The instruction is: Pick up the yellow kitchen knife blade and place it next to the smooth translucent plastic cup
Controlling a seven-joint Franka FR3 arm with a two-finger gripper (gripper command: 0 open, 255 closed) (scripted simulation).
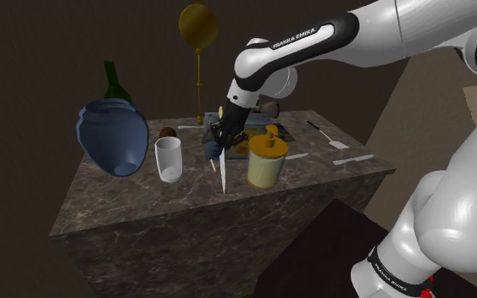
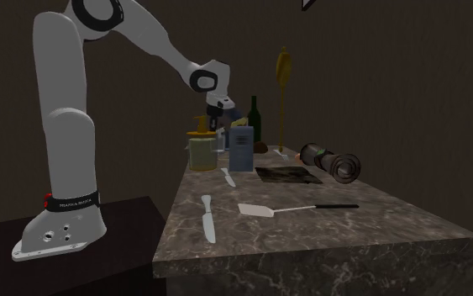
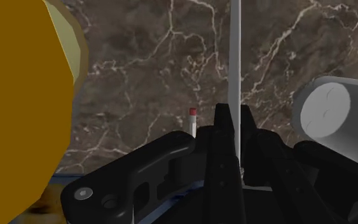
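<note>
Gripper (image 1: 221,144) clamped on the pale knife (image 1: 224,174), tip down: lower slowly, lay it at the cup's (image 1: 169,159) 3 o'clock in the shoulder view, clear of the yellow jar (image 1: 264,162).

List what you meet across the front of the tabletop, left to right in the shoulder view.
Blue vase → clear cup → knife held in the gripper → yellow jar → pale knife lying flat.
</note>
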